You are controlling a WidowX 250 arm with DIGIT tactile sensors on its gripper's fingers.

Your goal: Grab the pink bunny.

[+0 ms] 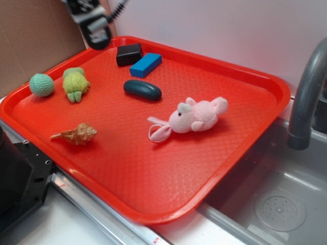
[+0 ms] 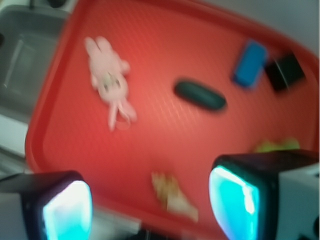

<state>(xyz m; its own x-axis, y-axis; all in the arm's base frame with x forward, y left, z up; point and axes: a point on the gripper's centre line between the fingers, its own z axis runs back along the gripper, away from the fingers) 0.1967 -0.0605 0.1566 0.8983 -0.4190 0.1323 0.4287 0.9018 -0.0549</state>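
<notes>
Red tray (image 1: 245,148) sits by a sink and holds the toys. Pink bunny (image 1: 196,116) lies on its back near the middle, nothing touching it. Gripper (image 2: 150,200) hangs high, well apart, jaws wide and empty. Reaching and grabbing are not done yet.

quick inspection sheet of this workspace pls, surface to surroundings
surface: red plastic tray, beside a grey sink
job's things: pale-pink plush bunny lying on its back, untouched
clutter: green plush toy, teal knitted ball, tan seashell, dark oval block, blue rectangular block, black block
grippers: claw open, raised, holding nothing
cables: black coiled cable by arm
surroundings: grey faucet, brown cardboard, white wall
</notes>
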